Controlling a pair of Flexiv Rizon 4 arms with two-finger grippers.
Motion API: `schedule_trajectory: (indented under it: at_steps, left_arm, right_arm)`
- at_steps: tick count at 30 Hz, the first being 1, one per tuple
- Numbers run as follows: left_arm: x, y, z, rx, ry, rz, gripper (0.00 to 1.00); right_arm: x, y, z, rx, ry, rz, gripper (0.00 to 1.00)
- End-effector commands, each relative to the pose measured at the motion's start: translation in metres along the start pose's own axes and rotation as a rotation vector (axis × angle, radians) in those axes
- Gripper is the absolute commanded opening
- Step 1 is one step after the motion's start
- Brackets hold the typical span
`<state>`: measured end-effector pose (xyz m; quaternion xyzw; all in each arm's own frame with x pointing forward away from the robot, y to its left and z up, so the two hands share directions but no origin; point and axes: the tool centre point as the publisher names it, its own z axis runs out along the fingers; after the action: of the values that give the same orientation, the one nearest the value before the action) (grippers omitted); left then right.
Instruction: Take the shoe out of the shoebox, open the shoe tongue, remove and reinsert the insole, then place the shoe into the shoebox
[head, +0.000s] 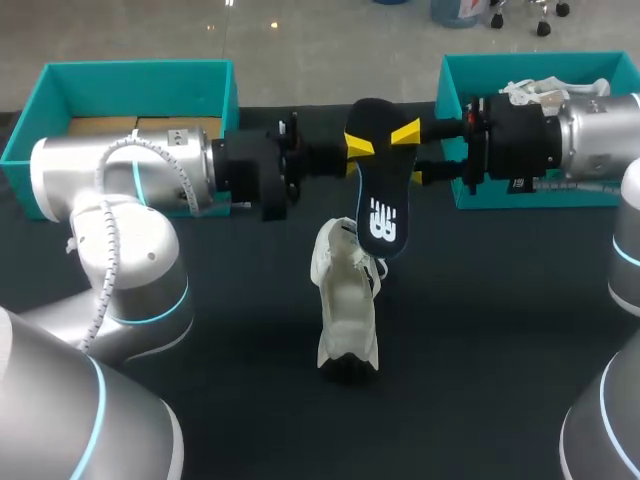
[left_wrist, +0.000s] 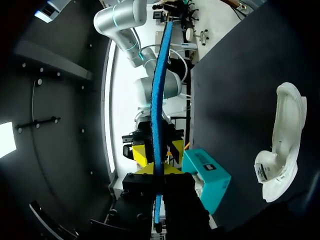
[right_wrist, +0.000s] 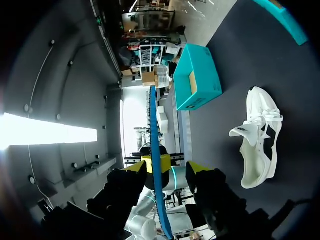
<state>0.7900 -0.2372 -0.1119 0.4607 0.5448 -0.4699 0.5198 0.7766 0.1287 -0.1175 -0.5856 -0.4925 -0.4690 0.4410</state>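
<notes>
**A:** What could go wrong here?

**B:** The dark, blue-edged foam insole (head: 383, 215) hangs in the air over the white lace-up shoe (head: 345, 300) lying on the black desk (head: 500, 330). Only the left tool (head: 358, 146) looks clamped on it. The right tool (head: 412, 155) stands open around it. With a one-sided hold, I'd judge the floppy insole could sag or slip.

**A:** How can you tell it's open?

**B:** The right wrist view shows its yellow fingertips (right_wrist: 136, 168) clear of the insole's edge. The head view hides that gap, but it alone shows the insole's flat face.
</notes>
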Motion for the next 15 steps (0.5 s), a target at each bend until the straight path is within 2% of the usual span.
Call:
schedule_trajectory:
  at_steps: [1,4,15]
  left_arm:
    - [0.0017,-0.0009,-0.0016,0.015,-0.002,-0.032,0.0]
    - [0.002,-0.0011,-0.0019,0.03,0.002,-0.062,0.0]
    - [0.002,-0.0011,-0.0019,0.03,0.002,-0.062,0.0]
  right_arm:
    - [-0.0024,-0.0065,-0.0229,-0.017,-0.066,0.004,1.0]
    - [-0.0084,-0.0053,-0.0301,-0.024,-0.113,0.009,1.0]
    - [-0.0084,-0.0053,-0.0301,-0.024,-0.113,0.009,1.0]
